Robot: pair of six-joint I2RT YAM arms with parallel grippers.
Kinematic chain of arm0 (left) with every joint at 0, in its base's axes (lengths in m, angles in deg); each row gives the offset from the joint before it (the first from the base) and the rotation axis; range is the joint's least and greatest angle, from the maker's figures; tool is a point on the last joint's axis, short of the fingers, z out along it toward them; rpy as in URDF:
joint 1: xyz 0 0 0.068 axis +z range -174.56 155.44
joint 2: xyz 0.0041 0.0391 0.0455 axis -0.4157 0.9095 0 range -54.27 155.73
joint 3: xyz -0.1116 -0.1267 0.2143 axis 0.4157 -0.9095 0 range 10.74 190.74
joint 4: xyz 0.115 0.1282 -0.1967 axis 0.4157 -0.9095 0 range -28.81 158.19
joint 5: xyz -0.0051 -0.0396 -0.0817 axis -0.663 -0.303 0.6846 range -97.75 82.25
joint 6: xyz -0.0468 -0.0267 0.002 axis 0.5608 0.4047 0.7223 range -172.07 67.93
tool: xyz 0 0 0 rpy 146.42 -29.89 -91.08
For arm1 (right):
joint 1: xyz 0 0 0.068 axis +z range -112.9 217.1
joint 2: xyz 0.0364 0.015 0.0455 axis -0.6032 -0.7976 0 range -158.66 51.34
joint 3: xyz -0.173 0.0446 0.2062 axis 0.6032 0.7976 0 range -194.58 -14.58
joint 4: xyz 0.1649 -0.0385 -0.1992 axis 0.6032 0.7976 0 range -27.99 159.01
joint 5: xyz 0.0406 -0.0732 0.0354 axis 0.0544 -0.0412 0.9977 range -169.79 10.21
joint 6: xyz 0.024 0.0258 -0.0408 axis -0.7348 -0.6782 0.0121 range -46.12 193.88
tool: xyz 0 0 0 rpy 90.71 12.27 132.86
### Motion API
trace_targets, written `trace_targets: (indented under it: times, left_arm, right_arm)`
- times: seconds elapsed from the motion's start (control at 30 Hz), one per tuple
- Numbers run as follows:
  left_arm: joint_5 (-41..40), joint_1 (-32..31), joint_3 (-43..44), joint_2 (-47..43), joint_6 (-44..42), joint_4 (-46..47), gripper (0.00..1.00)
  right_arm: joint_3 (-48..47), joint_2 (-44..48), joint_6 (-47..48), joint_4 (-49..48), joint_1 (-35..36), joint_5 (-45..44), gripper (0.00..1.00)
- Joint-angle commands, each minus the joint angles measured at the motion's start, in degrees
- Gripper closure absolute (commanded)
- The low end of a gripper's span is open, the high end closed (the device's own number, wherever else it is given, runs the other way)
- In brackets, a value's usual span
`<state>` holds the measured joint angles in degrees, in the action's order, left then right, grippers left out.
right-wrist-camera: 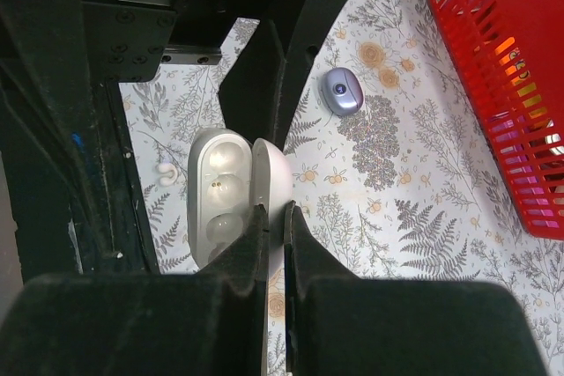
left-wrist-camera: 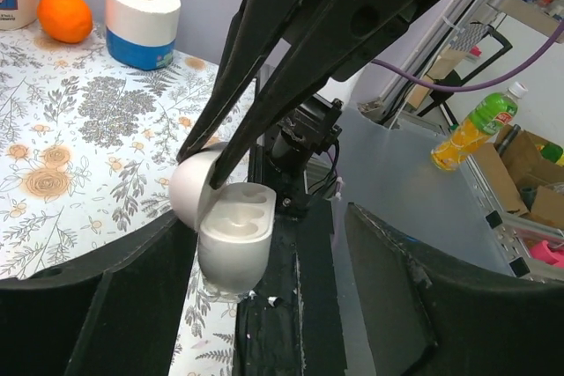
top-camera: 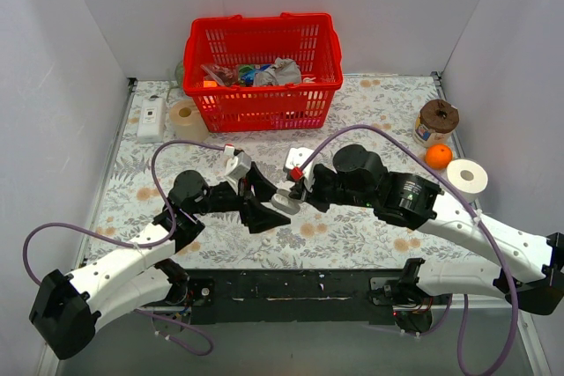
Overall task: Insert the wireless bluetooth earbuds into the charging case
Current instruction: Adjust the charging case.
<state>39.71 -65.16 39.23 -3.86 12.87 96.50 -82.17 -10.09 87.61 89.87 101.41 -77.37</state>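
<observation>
A lavender-blue thing lies on the floral cloth, beyond my right gripper; it is hidden in the top view. A white earbud lies in view on the cloth. My right gripper (right-wrist-camera: 275,213) is shut on the raised lid of the open white pill-shaped charging case with empty hollows. That case also shows in the top view (top-camera: 284,202) and the left wrist view (left-wrist-camera: 231,244). My left gripper (left-wrist-camera: 269,235) is open, its jaws wide apart, with the case's body close beside its left finger. The two grippers meet at the table's middle, left (top-camera: 273,204) and right (top-camera: 296,193).
A red basket (top-camera: 263,68) full of items stands at the back. A jar (top-camera: 436,121), an orange (top-camera: 438,156) and a toilet roll (top-camera: 466,176) are at the right. A tape roll (top-camera: 185,116) and white box (top-camera: 152,119) are back left. A small white earbud (right-wrist-camera: 165,173) lies by the charging case.
</observation>
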Motion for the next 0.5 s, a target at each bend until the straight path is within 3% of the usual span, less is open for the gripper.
trace_targets:
  times: [0.0, 0.37, 0.43, 0.47]
  left_arm:
    - [2.28, 0.35, 1.92, 0.12, -1.05, -0.28, 0.39]
    - [2.28, 0.35, 1.39, 1.09, -2.55, -0.46, 0.60]
    - [2.20, 0.35, 1.22, 1.27, -2.81, -0.19, 0.67]
    - [2.28, 0.35, 1.13, 1.18, -2.90, -0.02, 0.75]
  right_arm:
    - [-1.84, -0.27, 1.03, -1.75, 0.81, -2.06, 0.99]
    - [-2.19, -1.15, 0.85, -2.63, 1.69, -2.06, 0.99]
    - [-2.10, -1.24, 0.85, -2.63, 1.78, -2.15, 0.99]
    - [-1.93, -1.24, 0.85, -2.63, 1.87, -2.24, 0.99]
